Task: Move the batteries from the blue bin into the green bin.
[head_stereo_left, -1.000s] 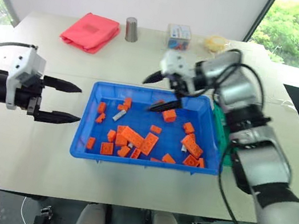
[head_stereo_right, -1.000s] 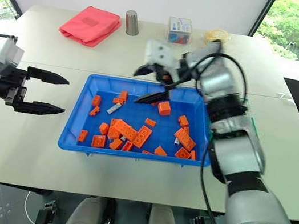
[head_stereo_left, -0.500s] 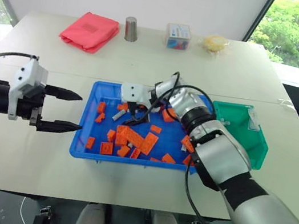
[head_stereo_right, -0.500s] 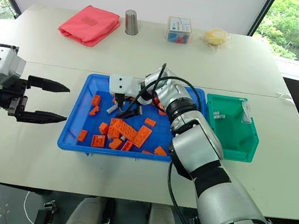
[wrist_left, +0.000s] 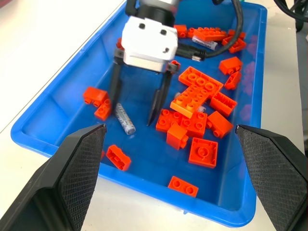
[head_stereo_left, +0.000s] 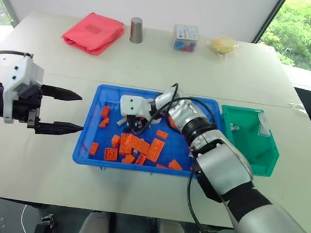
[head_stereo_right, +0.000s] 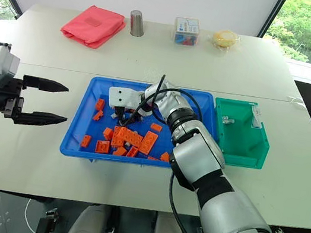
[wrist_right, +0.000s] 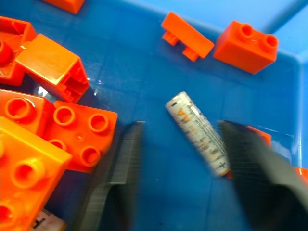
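Observation:
The blue bin (head_stereo_left: 86,134) sits mid-table, scattered with orange bricks (head_stereo_left: 149,148). My right gripper (head_stereo_left: 129,127) reaches down into its far left part, fingers apart. One battery (wrist_right: 197,132) lies slanted on the bin floor between them, its lower end close to one finger (wrist_right: 250,163). In the left wrist view that battery (wrist_left: 124,119) rests beside the tip of one right finger (wrist_left: 114,91), and another battery (wrist_left: 204,44) lies farther back. My left gripper (head_stereo_left: 79,113) hovers open just left of the bin, holding nothing. The green bin (head_stereo_left: 248,139) stands against the blue bin's right side.
A red cloth (head_stereo_left: 95,32), a grey metal cup (head_stereo_left: 137,30), a small clear box (head_stereo_left: 185,37) and a yellowish bagged item (head_stereo_left: 222,44) line the table's far side. Orange bricks crowd the bin floor right beside the battery (wrist_right: 86,127).
My right gripper dropped from above the blue bin's far edge down to the bin floor, moving left, and its fingers have narrowed around the battery. The left gripper stayed put.

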You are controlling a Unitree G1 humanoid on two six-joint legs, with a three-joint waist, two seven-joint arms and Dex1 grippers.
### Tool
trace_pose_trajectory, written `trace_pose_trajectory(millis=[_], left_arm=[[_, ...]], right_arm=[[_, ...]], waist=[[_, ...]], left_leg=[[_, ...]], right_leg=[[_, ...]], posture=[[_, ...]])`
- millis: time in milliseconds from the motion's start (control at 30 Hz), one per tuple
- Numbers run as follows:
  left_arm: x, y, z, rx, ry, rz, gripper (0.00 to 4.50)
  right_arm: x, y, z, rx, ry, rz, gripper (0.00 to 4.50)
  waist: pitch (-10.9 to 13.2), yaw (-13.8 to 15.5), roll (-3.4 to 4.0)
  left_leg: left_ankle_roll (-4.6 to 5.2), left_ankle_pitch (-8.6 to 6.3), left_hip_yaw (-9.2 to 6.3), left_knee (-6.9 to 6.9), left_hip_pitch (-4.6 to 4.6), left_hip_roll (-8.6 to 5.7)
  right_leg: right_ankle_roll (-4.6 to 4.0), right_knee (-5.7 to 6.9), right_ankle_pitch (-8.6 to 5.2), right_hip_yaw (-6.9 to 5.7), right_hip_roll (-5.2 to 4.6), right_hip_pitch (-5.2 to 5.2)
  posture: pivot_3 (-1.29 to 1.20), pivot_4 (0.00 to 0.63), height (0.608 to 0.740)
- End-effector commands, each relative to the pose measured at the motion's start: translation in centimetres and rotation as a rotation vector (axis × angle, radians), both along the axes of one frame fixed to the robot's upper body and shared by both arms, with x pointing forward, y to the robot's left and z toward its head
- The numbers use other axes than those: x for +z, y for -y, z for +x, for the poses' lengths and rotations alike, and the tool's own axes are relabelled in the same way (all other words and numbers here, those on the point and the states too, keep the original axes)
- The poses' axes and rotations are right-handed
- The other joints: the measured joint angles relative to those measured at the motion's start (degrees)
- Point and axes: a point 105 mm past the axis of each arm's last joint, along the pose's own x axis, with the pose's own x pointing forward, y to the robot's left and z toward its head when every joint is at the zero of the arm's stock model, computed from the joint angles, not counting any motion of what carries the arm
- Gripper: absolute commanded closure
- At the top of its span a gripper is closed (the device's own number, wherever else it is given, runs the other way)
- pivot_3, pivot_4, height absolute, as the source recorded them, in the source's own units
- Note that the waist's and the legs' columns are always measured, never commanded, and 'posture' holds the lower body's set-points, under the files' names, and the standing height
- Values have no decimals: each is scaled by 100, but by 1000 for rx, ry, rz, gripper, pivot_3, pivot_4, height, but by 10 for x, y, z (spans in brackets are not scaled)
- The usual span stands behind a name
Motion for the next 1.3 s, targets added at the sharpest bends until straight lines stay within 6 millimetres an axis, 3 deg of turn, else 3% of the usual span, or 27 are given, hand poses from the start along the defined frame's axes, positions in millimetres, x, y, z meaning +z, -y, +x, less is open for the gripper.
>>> trace_pose_trajectory(millis=[33, 233, 400, 667, 800, 933, 1133, 1300], left_arm=[[10, -1, 0, 5, 42, 7, 0], [11, -1, 4, 2, 44, 5, 0], [11, 1, 7, -12, 37, -1, 0], [9, 12, 10, -56, 22, -46, 0], [-4, 11, 18, -48, 81, -72, 0], [-7, 7, 31, 8, 187, -149, 0], [-23, 7, 41, 28, 217, -155, 0], [-28, 12, 48, -9, 196, -155, 0]], right_arm=[[4, -3, 0, 9, 14, 16, 2893], [2, 2, 2, -9, 0, 7, 2893], [1, 6, 1, -23, -36, 15, 4473], [33, 24, 9, -73, -133, 156, 4461], [83, 62, 16, -166, -238, 366, 4461], [112, 132, -3, -356, -270, 504, 4461], [112, 242, -35, -780, -173, 518, 4461], [101, 298, -55, -1025, -137, 502, 4461]], waist=[[0, 0, 0], [0, 0, 0], [0, 1, 0], [0, 25, 0], [0, 40, 0], [-1, 160, -1], [-1, 215, -1], [-1, 165, -2]], left_leg=[[0, 0, 0, 0, 0, 0], [0, 0, -1, 0, 0, 0], [0, 0, 0, 0, 2, 0], [0, 0, -1, 0, 3, -2], [0, 0, -4, 0, 1, -3], [0, 0, -22, 0, -11, -4], [3, -2, -23, 0, -22, -7], [3, -1, -15, 1, 0, -6]], right_leg=[[0, 0, 0, 0, 0, 0], [-1, 0, 0, 0, 0, 0], [0, -1, 0, -1, 0, 2], [8, -2, 4, -2, -2, 7], [9, -5, 5, -2, -3, 9], [11, -13, 6, -16, -8, 11], [1, -23, 0, -20, -9, 2], [-6, -24, -3, -12, -1, 13]], posture=[[0, 150, 740], [0, 150, 740], [0, 150, 740], [0, 150, 740], [0, 150, 740], [0, 150, 740], [0, 150, 740], [0, 150, 740]])
